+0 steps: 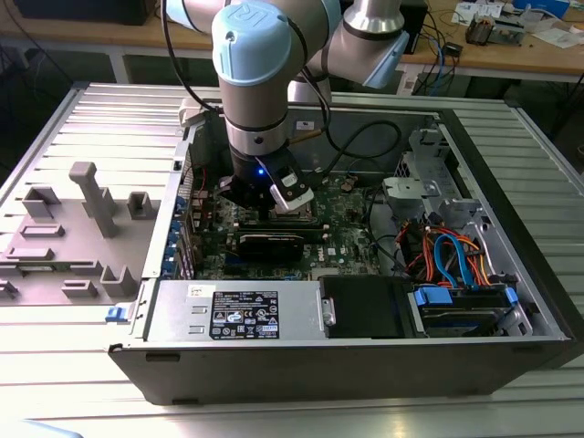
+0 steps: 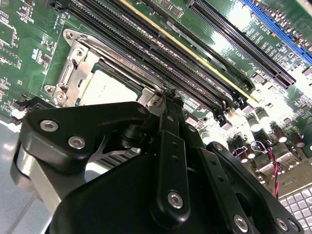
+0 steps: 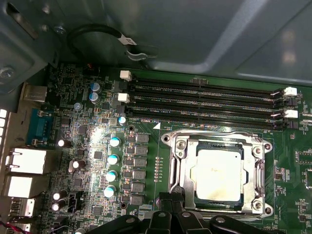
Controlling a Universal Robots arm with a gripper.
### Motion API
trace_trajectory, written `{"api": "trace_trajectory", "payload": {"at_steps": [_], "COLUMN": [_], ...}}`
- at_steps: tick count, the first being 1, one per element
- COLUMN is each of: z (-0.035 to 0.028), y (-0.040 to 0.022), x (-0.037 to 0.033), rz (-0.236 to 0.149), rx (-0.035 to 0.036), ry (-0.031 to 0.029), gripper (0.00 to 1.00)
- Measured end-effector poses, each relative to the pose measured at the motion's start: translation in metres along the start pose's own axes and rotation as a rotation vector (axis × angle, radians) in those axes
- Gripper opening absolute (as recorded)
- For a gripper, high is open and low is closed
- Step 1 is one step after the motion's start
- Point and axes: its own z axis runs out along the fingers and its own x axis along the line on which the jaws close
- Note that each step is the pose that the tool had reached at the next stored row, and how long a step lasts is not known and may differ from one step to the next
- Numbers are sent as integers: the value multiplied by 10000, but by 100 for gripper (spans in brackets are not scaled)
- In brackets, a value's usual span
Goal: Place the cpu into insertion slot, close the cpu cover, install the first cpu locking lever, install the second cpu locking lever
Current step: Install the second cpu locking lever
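The cpu [image 3: 217, 174], a dull silver square chip, lies flat in the insertion slot [image 3: 267, 210] on the green board. The cpu cover [image 3: 181, 165], a silver frame, lies down around the chip, which shows through its window. In the second wrist view the cpu [image 2: 109, 90] and cover [image 2: 73, 73] sit just beyond my fingertips. My gripper [image 3: 168, 199] is shut with nothing visible between its fingers, its tip [image 2: 168, 97] at the socket's edge. In the exterior view the gripper [image 1: 274, 205] is low inside the computer case, hiding the socket.
Long black memory slots [image 3: 204, 97] run beside the socket. Capacitors [image 3: 113, 158] and rear ports [image 3: 24, 161] stand nearby. The case wall [image 3: 204, 34] rises behind. A power supply [image 1: 237, 310], a black card [image 1: 269, 242] and drive cables [image 1: 456, 255] fill the case; a grey fixture [image 1: 82, 219] lies outside.
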Motion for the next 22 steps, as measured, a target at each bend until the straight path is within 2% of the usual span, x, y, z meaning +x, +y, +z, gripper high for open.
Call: {"api": "trace_trajectory", "payload": {"at_steps": [2, 5, 16, 17, 18, 19, 20, 21, 22], "z": [2, 24, 30, -74, -252, -341, -340, -328, -325], "y": [0, -3, -12, 1, 24, 36, 35, 21, 18], "x": [1, 10, 35, 29, 18, 11, 9, -155, -189], "rz": [0, 2, 1, 2, 2, 1, 11, 19, 23], "rx": [-5, -65, -83, -82, -80, -80, -82, -80, -79], "ry": [-1, -9, -28, -29, -28, -27, -30, -19, -14], "gripper": [11, 11, 11, 11, 11, 11, 11, 11, 11]}}
